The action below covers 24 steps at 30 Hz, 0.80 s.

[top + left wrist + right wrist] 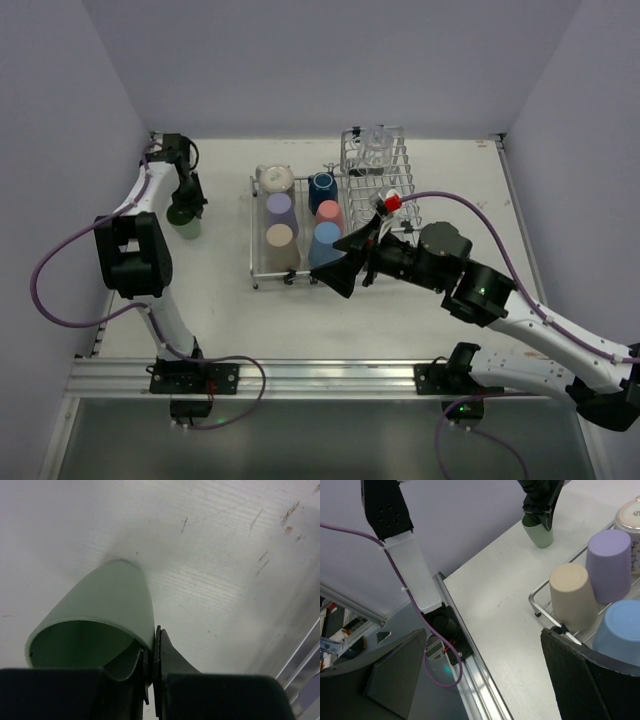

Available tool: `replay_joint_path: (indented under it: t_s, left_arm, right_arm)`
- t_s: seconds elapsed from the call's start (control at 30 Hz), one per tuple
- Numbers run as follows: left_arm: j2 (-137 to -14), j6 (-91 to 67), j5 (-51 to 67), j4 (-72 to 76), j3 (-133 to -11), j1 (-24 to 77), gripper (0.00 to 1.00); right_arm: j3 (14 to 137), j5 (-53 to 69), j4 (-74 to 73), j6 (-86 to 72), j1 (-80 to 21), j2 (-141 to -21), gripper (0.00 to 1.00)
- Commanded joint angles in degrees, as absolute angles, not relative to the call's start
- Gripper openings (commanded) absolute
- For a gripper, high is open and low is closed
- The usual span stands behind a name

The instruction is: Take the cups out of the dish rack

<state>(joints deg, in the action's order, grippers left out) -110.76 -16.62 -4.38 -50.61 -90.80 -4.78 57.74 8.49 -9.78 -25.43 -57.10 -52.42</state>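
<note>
Only the pale green cup [184,224] is out on the surface [220,330], left fingers [170,655] pinching its rim, while right fingers [585,680] gape empty beside the dish rack [252,230] and its remaining cups [279,208].

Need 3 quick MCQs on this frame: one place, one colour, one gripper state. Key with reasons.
1. Where is the pale green cup?
A) in the tall basket
B) on the table, left of the dish rack
C) on the low grid

2. What colour is the cup between the speckled cream cup and the tan cup?
A) pink
B) dark blue
C) lavender

3. State of the right gripper?
A) open
B) shut on the tan cup
C) shut, empty

Key:
1 B, it stands on the table, its wall pinched by the left gripper.
2 C, the lavender cup sits mid-column.
3 A, its fingers are spread wide.
</note>
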Motion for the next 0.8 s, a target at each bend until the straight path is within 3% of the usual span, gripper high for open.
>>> replay_joint_path:
  t_s: [0.0, 0.2, 0.3, 0.33, 0.43, 0.63, 0.77]
  left_arm:
    - [-106.0, -13.2, 1.9, -51.2, -86.3, -5.0, 0.0]
    - [-105.3, -13.4, 3.1, -49.2, -84.2, -4.9, 0.0]
    - [-105.1, -13.7, 3.1, -49.1, -84.5, -5.0, 0.14]
    - [-104.7, -13.8, 2.9, -49.2, -84.5, -4.9, 0.26]
    - [-103.5, -13.9, 1.7, -49.5, -84.4, -5.0, 0.43]
    - [-101.2, -14.4, 0.3, -50.2, -85.6, -5.0, 0.67]
    - [-99.4, -14.9, -1.5, -50.4, -87.1, -5.0, 0.78]
  right_arm:
    - [57.6, 7.8, -8.9, -24.4, -57.5, -52.7, 0.99]
    - [57.5, 7.9, -8.4, -24.6, -57.5, -53.3, 0.99]
    - [57.7, 7.5, -8.5, -24.3, -57.5, -53.5, 0.99]
    - [57.6, 7.6, -8.5, -24.3, -57.5, -53.5, 0.99]
    - [57.7, 8.0, -8.3, -24.3, -57.5, -53.6, 0.99]
    - [57.8, 6.9, -8.9, -23.5, -57.5, -52.9, 0.99]
    - [58.4, 6.2, -9.7, -23.0, -57.5, -52.4, 0.99]
